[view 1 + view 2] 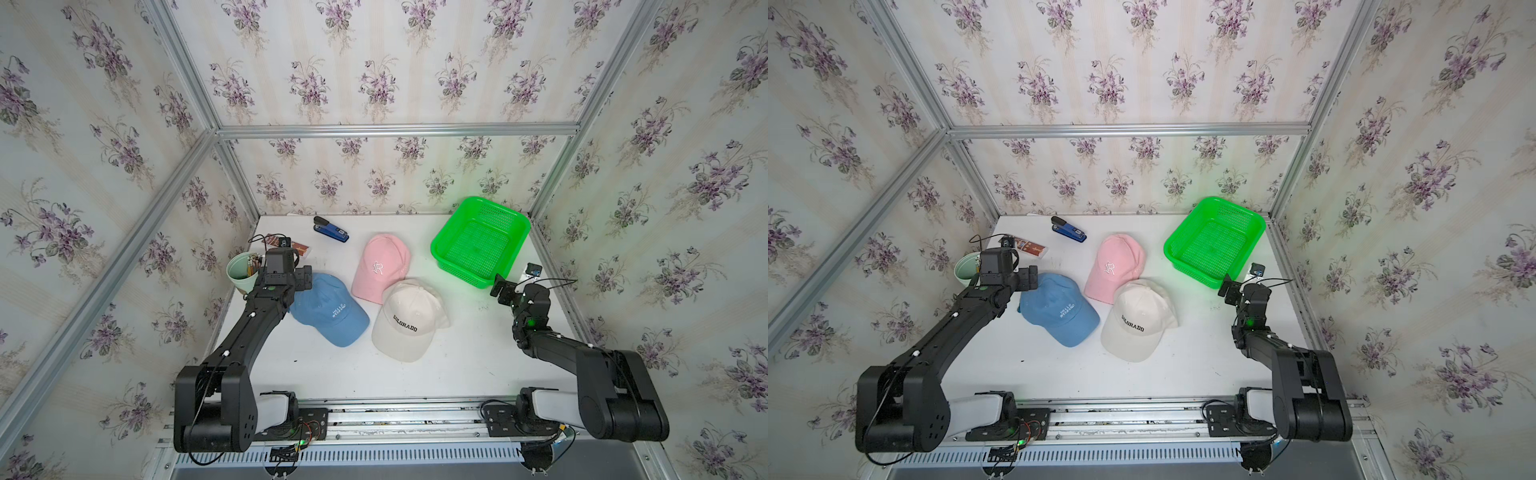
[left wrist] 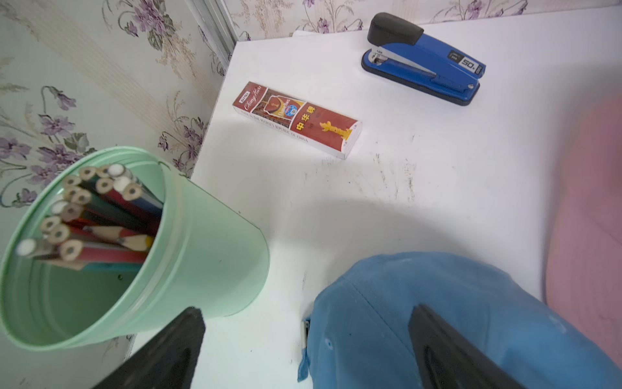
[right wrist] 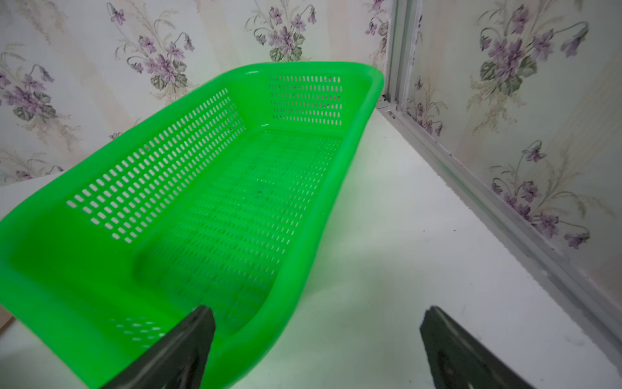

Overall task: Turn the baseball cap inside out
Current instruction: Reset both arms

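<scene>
Through the left wrist camera I get only part of the blue cap; the frame edge cuts it off below the left gripper, whose fingers also run out of frame. The pink cap beyond is just a blur. In both top views the left arm covers the blue cap's rear and part of the pencil cup. A small dark object just beside the right gripper is too small for me to identify.

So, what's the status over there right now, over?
Both open, empty: left gripper above back of blue cap, right gripper at corner of green basket. Cap right side out, not yet turned. Close by left gripper: pencil cup.
</scene>
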